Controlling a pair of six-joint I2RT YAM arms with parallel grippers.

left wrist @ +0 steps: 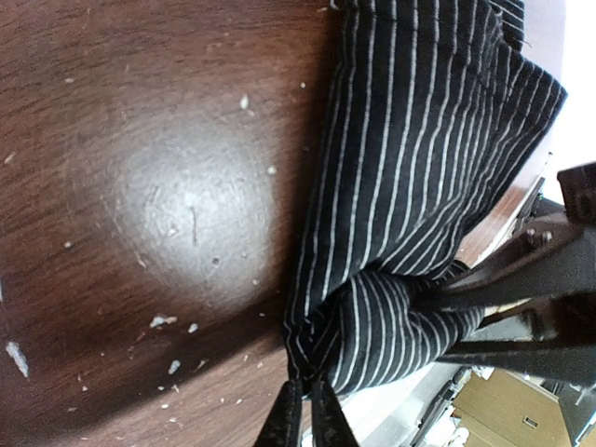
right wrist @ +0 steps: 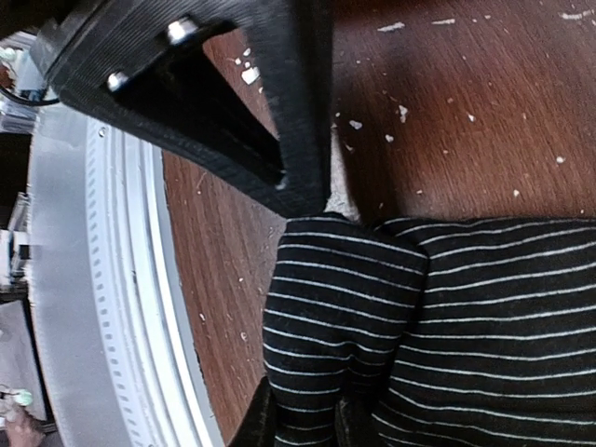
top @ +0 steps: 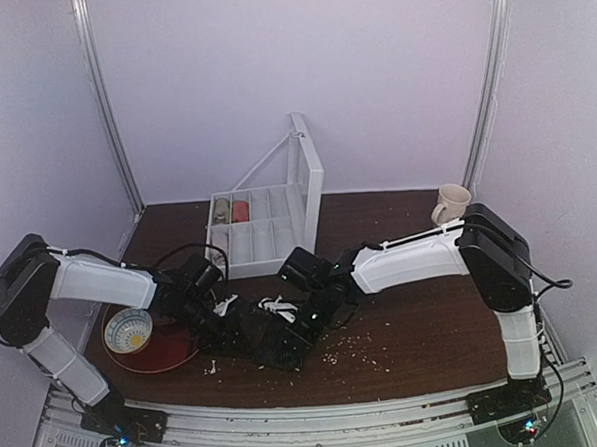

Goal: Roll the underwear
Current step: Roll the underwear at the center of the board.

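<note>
The soft black fabric underwear (left wrist: 419, 168) with fine pale pinstripes lies crumpled on the dark brown wooden table (left wrist: 140, 186), doubled over itself in thick, rounded folds; the left gripper (left wrist: 307, 389) is pinched tight on a fold at the garment's edge, and the rest of the cloth spreads away ahead of its fingers; the right gripper (right wrist: 303, 421) is clamped on another bulging fold, close beside the left one; pale crumbs (left wrist: 158, 320) dot the tabletop just beside both grippers.
</note>
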